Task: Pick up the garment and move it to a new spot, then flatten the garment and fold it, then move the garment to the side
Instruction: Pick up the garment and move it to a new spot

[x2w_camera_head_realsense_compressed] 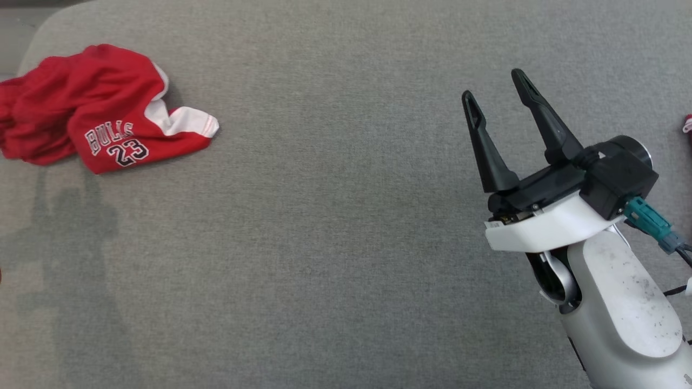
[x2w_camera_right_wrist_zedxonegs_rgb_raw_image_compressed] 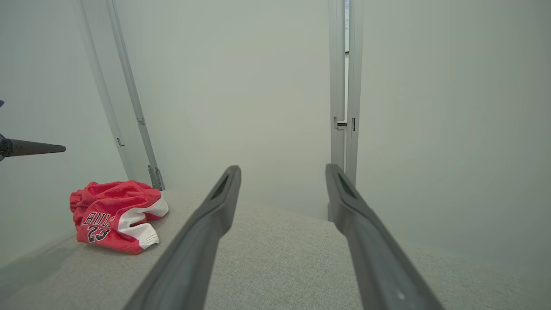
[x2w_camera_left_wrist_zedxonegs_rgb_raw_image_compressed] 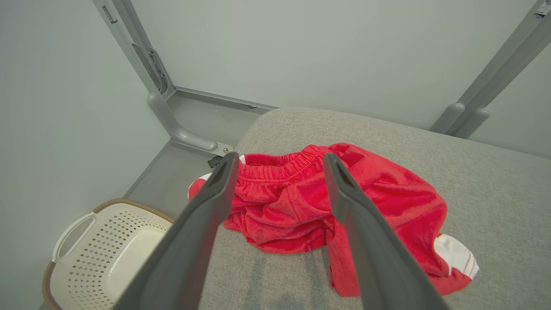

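The garment [x2w_camera_head_realsense_compressed: 92, 108] is a crumpled pair of red shorts with white trim and "BULLS 23" print, lying at the far left corner of the grey cushioned surface [x2w_camera_head_realsense_compressed: 335, 232]. My right gripper [x2w_camera_head_realsense_compressed: 497, 86] hovers open and empty at the right, well away from it. Through the left wrist view, my left gripper [x2w_camera_left_wrist_zedxonegs_rgb_raw_image_compressed: 280, 161] is open above the garment [x2w_camera_left_wrist_zedxonegs_rgb_raw_image_compressed: 301, 202], its elastic waistband between the two fingers and beyond them, apart from the cloth. The right wrist view has the garment [x2w_camera_right_wrist_zedxonegs_rgb_raw_image_compressed: 116, 215] at lower left, and my right gripper [x2w_camera_right_wrist_zedxonegs_rgb_raw_image_compressed: 282, 170] open.
A white perforated laundry basket [x2w_camera_left_wrist_zedxonegs_rgb_raw_image_compressed: 107, 254] stands on the floor beside the surface's left corner. Grey metal frame posts [x2w_camera_left_wrist_zedxonegs_rgb_raw_image_compressed: 172, 125] rise behind. A bit of red and white cloth [x2w_camera_head_realsense_compressed: 687, 124] peeks in at the right edge. A dark finger [x2w_camera_right_wrist_zedxonegs_rgb_raw_image_compressed: 34, 148] juts in from the left.
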`<state>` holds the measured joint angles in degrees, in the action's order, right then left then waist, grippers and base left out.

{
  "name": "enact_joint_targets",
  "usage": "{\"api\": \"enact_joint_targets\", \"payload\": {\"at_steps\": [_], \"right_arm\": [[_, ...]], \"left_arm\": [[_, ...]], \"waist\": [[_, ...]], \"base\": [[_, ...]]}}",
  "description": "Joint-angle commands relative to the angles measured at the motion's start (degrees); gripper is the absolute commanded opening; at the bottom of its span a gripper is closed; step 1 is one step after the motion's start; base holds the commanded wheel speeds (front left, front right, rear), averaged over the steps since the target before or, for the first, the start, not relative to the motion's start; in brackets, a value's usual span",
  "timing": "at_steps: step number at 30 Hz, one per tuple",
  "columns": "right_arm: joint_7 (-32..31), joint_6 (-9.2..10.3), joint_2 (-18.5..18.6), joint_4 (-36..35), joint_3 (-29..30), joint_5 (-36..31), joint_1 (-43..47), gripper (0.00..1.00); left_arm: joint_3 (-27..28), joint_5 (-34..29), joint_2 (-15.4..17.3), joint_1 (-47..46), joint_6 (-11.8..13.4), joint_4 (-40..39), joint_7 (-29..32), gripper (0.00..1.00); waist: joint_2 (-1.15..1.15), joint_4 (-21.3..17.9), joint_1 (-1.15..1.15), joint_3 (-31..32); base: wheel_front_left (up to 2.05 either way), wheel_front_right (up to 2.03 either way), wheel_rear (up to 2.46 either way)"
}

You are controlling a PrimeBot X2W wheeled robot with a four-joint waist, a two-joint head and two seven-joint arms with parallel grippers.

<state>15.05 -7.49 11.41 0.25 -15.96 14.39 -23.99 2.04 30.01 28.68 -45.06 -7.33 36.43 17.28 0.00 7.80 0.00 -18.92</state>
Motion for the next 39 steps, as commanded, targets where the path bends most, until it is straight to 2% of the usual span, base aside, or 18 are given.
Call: {"api": "enact_joint_targets", "payload": {"at_steps": [1,7,13,14,15,16,22,27,39], "right_arm": [[0.2,-0.01,-0.4,-0.4,-0.2,-0.3,-1.5,1.0],[0.2,-0.01,-2.0,-0.8,-0.6,-0.3,-3.9,1.0],[0.2,-0.01,-2.8,-1.2,0.4,-0.5,-2.9,1.0],[0.2,-0.01,-2.8,-1.2,0.6,-0.5,-2.7,1.0],[0.2,-0.01,-2.8,-1.3,0.8,-0.5,-2.4,1.0],[0.2,-0.01,-2.8,-1.3,0.9,-0.5,-2.3,1.0],[0.2,-0.01,-3.0,-0.7,1.2,-0.7,-1.3,1.0],[0.2,-0.01,-3.2,0.3,1.0,0.0,-0.2,1.0],[0.2,-0.01,-3.4,2.7,2.1,2.1,5.5,1.0]], "left_arm": [[-0.2,1.0,1.1,-2.1,-0.1,1.9,0.7,1.0],[-3.2,3.4,4.6,-5.2,-0.1,11.2,2.1,1.0],[-5.7,5.7,6.3,-5.4,-0.1,18.9,2.2,1.0],[-6.2,5.9,6.2,-5.5,-0.1,19.4,1.9,0.76],[-6.6,6.1,6.4,-5.7,-0.1,20.1,1.3,0.17],[-7.0,6.3,6.5,-5.7,-0.1,20.5,0.8,0.0],[-10.6,7.8,7.6,-6.5,-0.1,22.2,-2.5,0.0],[-14.3,8.5,8.2,-6.1,-0.1,21.8,-5.6,0.0],[-26.1,9.3,10.2,-8.3,-0.1,13.3,-9.5,0.0]], "waist": [[0.0,-7.4,0.0,-7.8],[0.0,-11.3,0.0,-10.4],[0.0,-13.5,0.0,-10.6],[0.0,-13.6,0.0,-10.6],[0.0,-13.7,0.0,-10.5],[0.0,-13.7,0.0,-10.4],[0.0,-13.2,0.0,-8.4],[0.0,-12.6,0.0,-3.8],[0.0,-12.7,0.0,8.1]], "base": [[0.0,0.0,0.0],[0.0,0.0,0.0],[0.0,0.0,0.0],[0.0,0.0,0.0],[0.0,0.0,0.0],[0.0,0.0,0.0],[0.0,0.0,0.0],[0.0,0.0,0.0],[0.0,0.0,0.0]]}}
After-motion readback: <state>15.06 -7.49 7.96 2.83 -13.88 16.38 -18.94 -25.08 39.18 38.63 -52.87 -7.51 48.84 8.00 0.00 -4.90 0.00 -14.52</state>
